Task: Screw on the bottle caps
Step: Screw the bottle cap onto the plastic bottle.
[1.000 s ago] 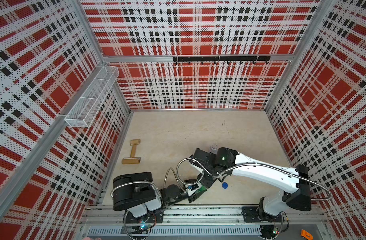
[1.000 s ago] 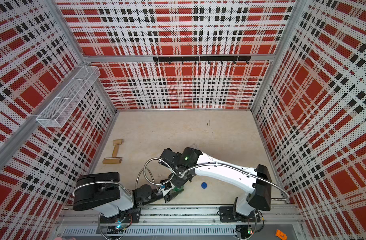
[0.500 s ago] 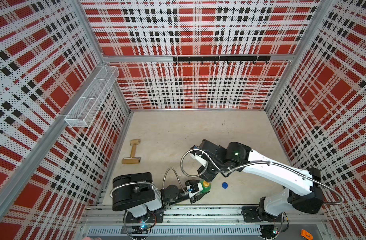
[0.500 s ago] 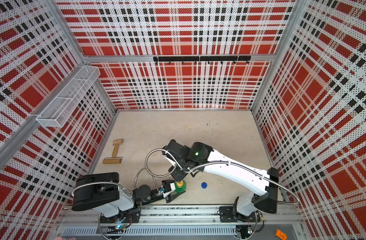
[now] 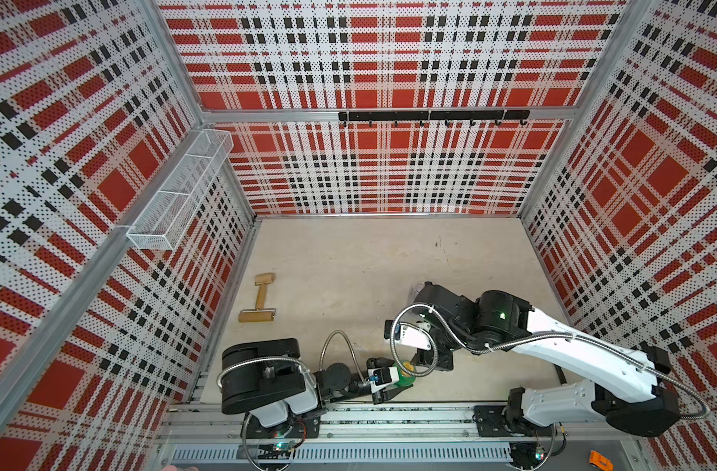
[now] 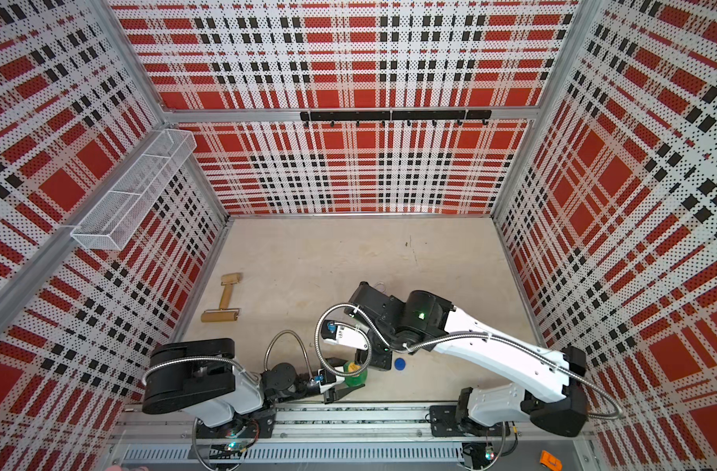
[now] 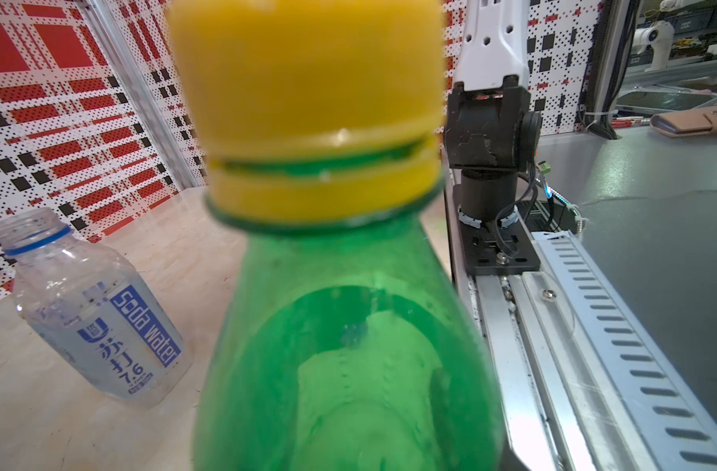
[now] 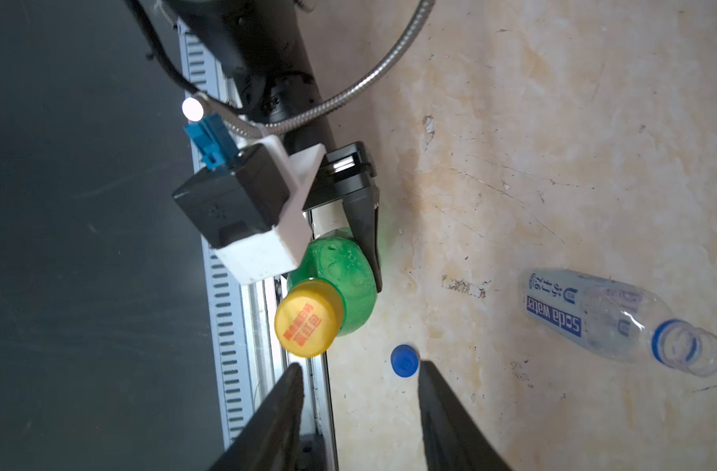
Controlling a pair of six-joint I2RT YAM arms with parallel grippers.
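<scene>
Green bottle (image 8: 342, 281): upright, with the yellow cap (image 8: 306, 322) seated on its neck.
Left gripper (image 5: 397, 378): your jaws are clamped on the green bottle's body.
Right gripper (image 8: 360, 367): your jaws are half open and empty, just beside the green bottle's cap.
Blue cap (image 8: 405, 361): loose on the table (image 8: 552, 122), near the green bottle.
Clear bottle (image 8: 617, 322): uncapped, standing upright, well apart from the green bottle.

clear bottle (image 8: 617, 318) standing mid-table, far table (image 5: 369, 253) open

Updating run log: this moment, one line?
left end effector: holds green bottle | yellow cap: on it | right end effector: open | blue cap: on table
</scene>
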